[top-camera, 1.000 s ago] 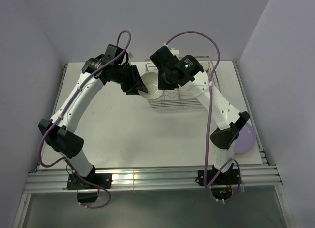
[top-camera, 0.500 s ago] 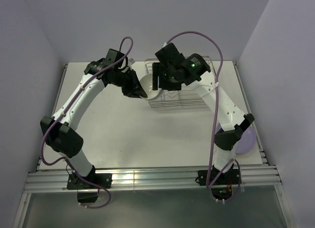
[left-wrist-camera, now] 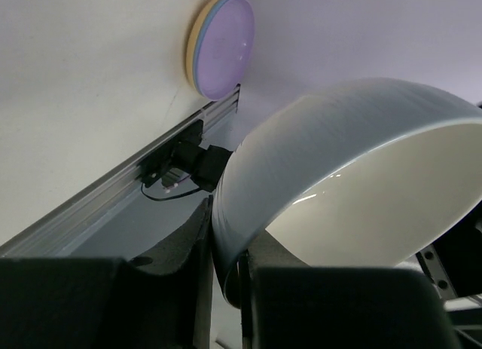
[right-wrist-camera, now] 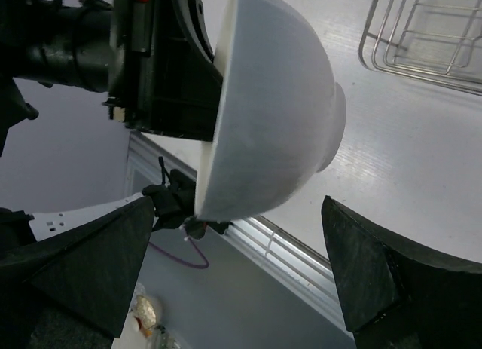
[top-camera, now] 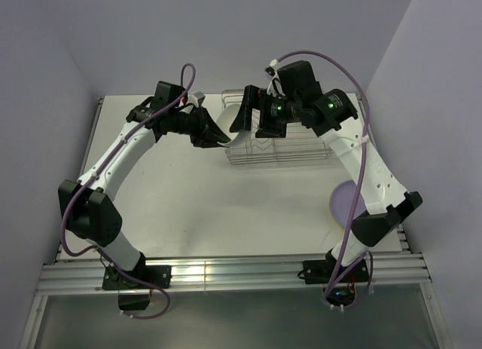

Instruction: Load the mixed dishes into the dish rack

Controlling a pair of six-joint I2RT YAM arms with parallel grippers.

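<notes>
Bowl (right-wrist-camera: 271,100): glazed, stiff, light, probably slick and breakable. The left gripper (left-wrist-camera: 226,262) is clamped on its rim and holds it tilted in the air beside the rack (top-camera: 294,149). The right gripper (right-wrist-camera: 237,236) gapes wide, facing the bowl without touching it. A rim pinch suits it best.

Glossy smooth white bowl (right-wrist-camera: 271,108), shiny metal wire dish rack (top-camera: 286,147), matt white table (top-camera: 188,191)

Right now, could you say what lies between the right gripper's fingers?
The white bowl, its rim pinched by the left gripper, seen in the right wrist view.
</notes>
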